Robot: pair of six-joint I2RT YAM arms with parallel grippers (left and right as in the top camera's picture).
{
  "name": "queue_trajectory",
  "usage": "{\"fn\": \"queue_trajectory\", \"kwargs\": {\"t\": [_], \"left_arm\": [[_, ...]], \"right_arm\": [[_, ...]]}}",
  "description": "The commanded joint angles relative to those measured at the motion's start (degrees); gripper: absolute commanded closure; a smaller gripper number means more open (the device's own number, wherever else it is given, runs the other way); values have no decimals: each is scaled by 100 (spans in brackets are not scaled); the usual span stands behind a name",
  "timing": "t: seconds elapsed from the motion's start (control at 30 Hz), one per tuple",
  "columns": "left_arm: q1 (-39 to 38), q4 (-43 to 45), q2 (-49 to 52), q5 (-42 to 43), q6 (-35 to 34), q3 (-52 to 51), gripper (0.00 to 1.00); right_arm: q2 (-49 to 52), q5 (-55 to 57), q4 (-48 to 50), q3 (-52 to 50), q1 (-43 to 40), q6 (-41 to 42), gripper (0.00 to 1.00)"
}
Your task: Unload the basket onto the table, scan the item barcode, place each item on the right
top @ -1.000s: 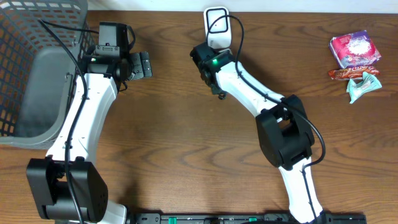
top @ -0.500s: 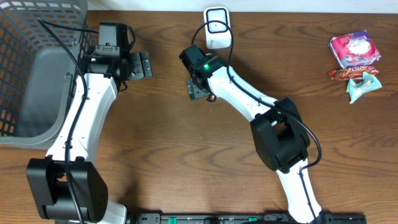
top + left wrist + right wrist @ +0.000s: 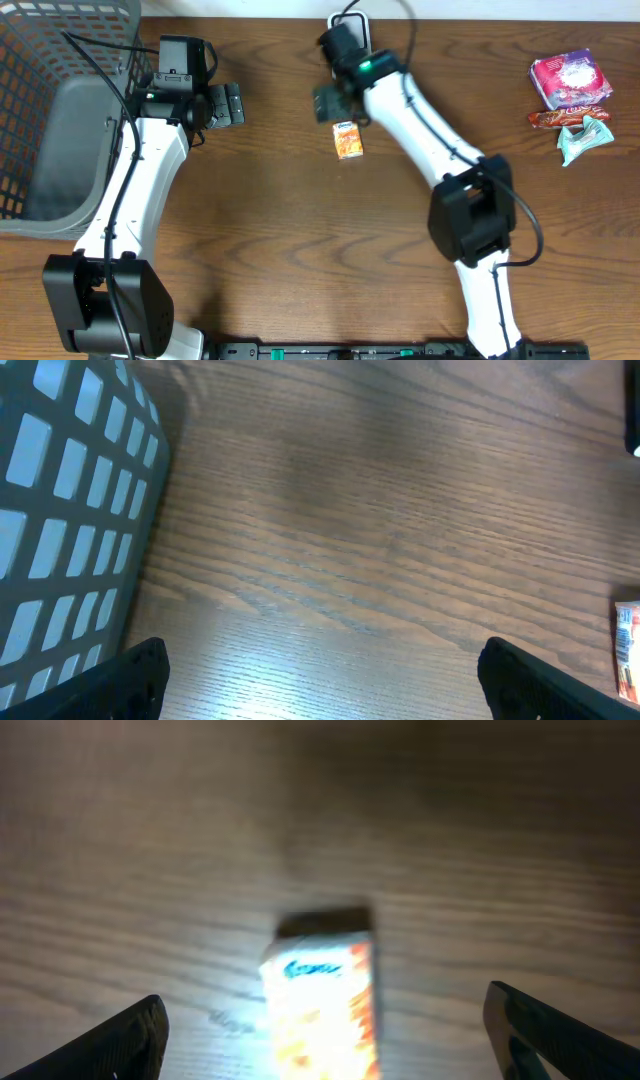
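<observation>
The item, a small orange and white box (image 3: 348, 139), lies flat on the wooden table right of centre. My right gripper (image 3: 336, 103) hangs just behind it, open and apart from it. In the right wrist view the box (image 3: 322, 995) lies on the wood between the two spread fingertips (image 3: 130, 1035), glared white by the light. A white device (image 3: 366, 24) at the far edge is mostly hidden by the right arm. My left gripper (image 3: 226, 103) is open over bare wood at the left, and the left wrist view shows nothing within the left gripper (image 3: 335, 690).
A grey mesh basket (image 3: 60, 110) fills the far left, and its wall (image 3: 70, 510) is close to my left fingers. Snack packets lie at the far right: a pink pack (image 3: 570, 80), a brown bar (image 3: 562, 118), a teal wrapper (image 3: 584, 138).
My right gripper has opened and let go of the orange box, which now lies on the table. The right arm has swung back toward the far edge. The left arm has not moved.
</observation>
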Motion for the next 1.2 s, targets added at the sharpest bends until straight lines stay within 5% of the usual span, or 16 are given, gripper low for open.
{"fn": "queue_trajectory", "kwargs": {"t": [0.0, 0.2, 0.3, 0.57, 0.9, 1.17], "left_arm": [[26, -15, 39, -55, 52, -17, 2], [26, -13, 39, -55, 52, -17, 2], [26, -13, 39, -55, 52, -17, 2], [26, -13, 39, -55, 52, -17, 2], [26, -13, 39, -55, 52, -17, 2], [26, -13, 39, -55, 55, -17, 2]], "right_arm": [[22, -837, -118, 92, -540, 7, 2], [31, -1200, -474, 11, -1075, -2, 1], [31, -1781, -516, -122, -1224, -702, 1], [37, -2782, -50, -739, -1325, -994, 26], [39, -3567, 960, -1729, -1318, -879, 28], [42, -3705, 1550, -2282, -1318, -708, 39]]}}
